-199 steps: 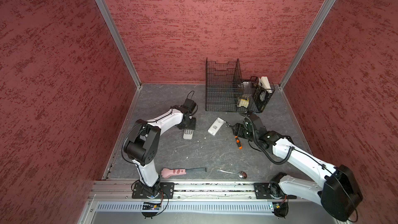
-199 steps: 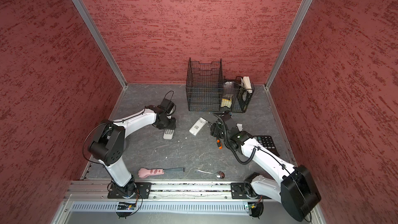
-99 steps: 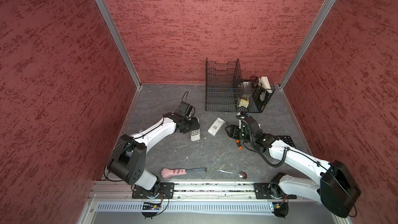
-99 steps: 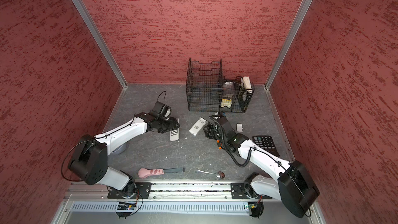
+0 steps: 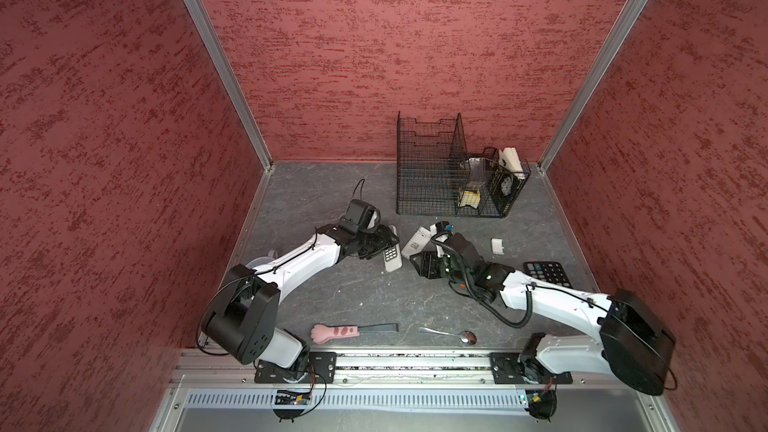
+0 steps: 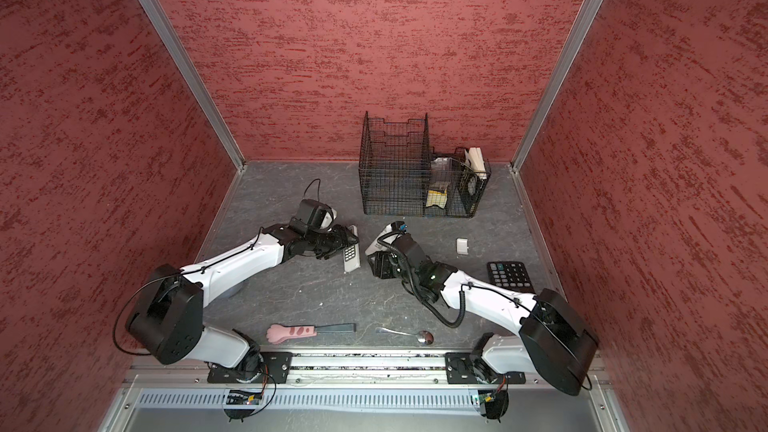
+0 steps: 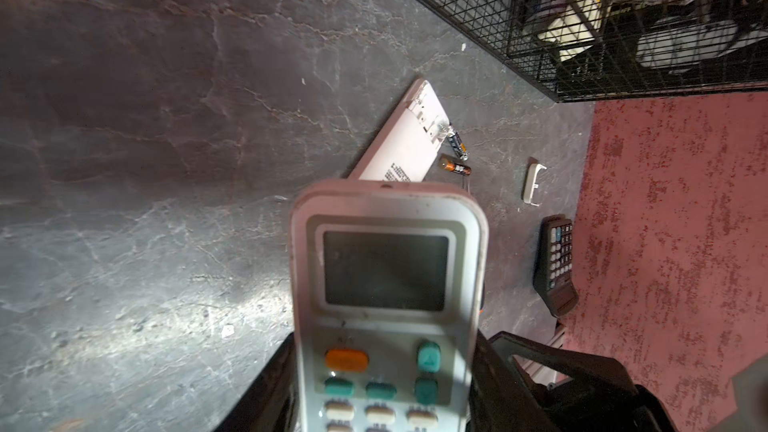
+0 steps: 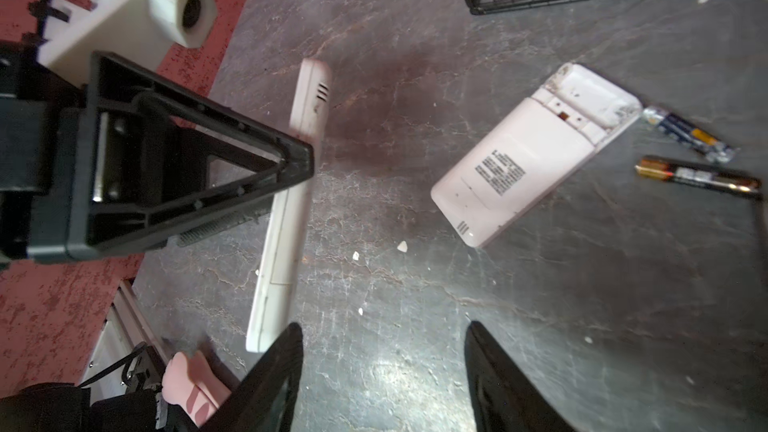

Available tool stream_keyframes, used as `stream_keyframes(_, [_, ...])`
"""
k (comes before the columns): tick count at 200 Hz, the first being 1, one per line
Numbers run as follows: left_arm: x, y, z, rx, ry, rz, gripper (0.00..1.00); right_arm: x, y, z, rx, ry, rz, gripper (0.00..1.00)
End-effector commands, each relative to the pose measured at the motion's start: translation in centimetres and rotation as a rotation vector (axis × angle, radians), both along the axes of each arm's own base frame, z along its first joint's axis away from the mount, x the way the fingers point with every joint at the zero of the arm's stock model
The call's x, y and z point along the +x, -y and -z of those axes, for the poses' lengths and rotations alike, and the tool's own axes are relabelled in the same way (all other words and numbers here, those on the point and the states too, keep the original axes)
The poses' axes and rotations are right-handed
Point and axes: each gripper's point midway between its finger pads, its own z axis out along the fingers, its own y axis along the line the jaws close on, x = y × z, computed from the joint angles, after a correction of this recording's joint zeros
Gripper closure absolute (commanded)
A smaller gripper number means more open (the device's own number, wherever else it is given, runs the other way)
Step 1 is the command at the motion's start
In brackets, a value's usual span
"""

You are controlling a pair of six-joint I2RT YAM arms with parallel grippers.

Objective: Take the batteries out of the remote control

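Observation:
My left gripper is shut on a white remote control with a dark screen and orange and teal buttons; both top views show it near the floor's middle. A second white remote lies face down, its end compartment open and empty. Two batteries lie loose on the floor beside that end, one blue, one black and copper. My right gripper hangs open over bare floor between the two remotes, holding nothing.
The small white cover and a black calculator lie to the right. A black wire basket stands at the back. A pink paw-handled tool and a spoon lie near the front rail.
My left arm has swung toward the middle, carrying the remote control with it. My right gripper has moved left toward it, and its jaws have narrowed a little.

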Motion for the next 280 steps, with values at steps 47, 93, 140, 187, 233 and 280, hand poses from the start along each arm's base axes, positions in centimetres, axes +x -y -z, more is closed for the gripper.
stream_keyframes(47, [0.5,1.7,-2.0,-0.071,0.055,0.008,0.8,0.3,-3.1,-3.5,0.121,0.053,-0.001,0.4])
stream_keyframes(93, [0.4,2.7,-2.5,-0.085,0.066,0.03,0.8,0.4,-4.3,-2.7,0.118,0.039,-0.016,0.45])
stream_keyframes(140, [0.3,3.0,-2.9,-0.097,0.075,0.027,0.8,1.2,-5.0,-2.5,0.12,0.044,-0.001,0.56])
stream_keyframes(187, [0.3,3.0,-2.9,-0.105,0.079,0.024,0.8,1.7,-5.4,-1.7,0.098,0.027,0.01,0.7])
stream_keyframes(233, [0.4,3.0,-3.0,-0.12,0.085,0.017,0.8,1.9,-5.1,-1.2,0.061,0.018,0.024,0.82])
stream_keyframes(280, [0.4,2.7,-2.8,-0.129,0.077,0.011,0.69,2.1,-4.7,-1.6,0.047,0.036,0.039,0.94])
